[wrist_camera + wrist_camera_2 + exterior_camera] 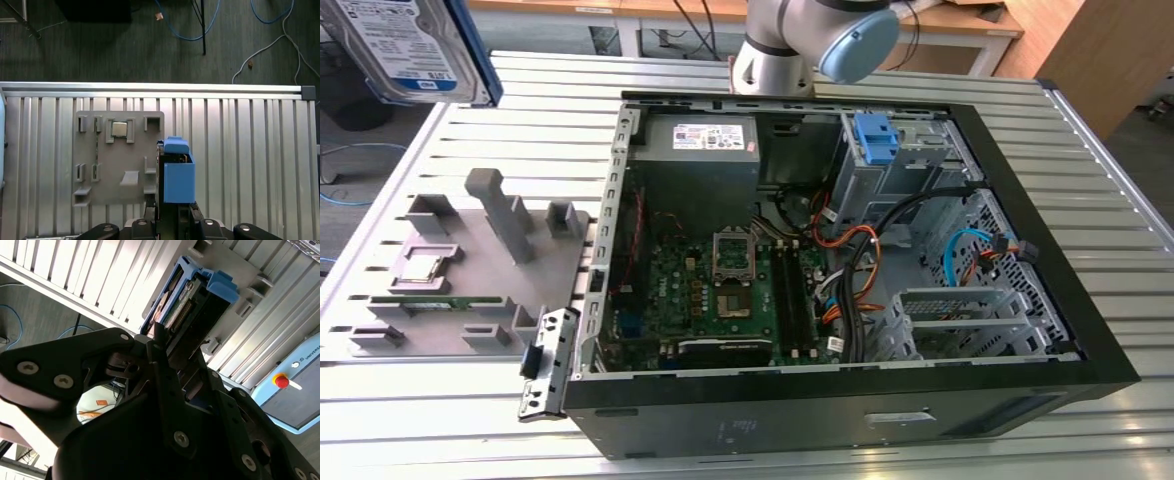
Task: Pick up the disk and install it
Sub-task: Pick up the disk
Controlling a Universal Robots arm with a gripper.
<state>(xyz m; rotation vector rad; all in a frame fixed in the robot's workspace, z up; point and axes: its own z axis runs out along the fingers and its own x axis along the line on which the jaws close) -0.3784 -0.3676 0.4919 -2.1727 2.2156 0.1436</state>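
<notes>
The disk (398, 48), silver with a white-and-blue label and a blue bracket edge, hangs high at the exterior view's far left, well above the table. In the second wrist view my gripper (170, 347) is shut on the disk (187, 300), its dark fingers (161, 355) clamped on either side. The first wrist view shows the disk (177, 177) edge-on with its blue bracket, held by the gripper (170, 220) over the right edge of the grey fixture plate (117, 165).
An open computer case (761, 415) lies on the slatted table, with a blue clip (874, 135) at its drive bay and a silver cage (961, 315) near the front. The fixture plate (467, 275) holds a processor chip (427, 262). Cables lie beyond the table edge (150, 89).
</notes>
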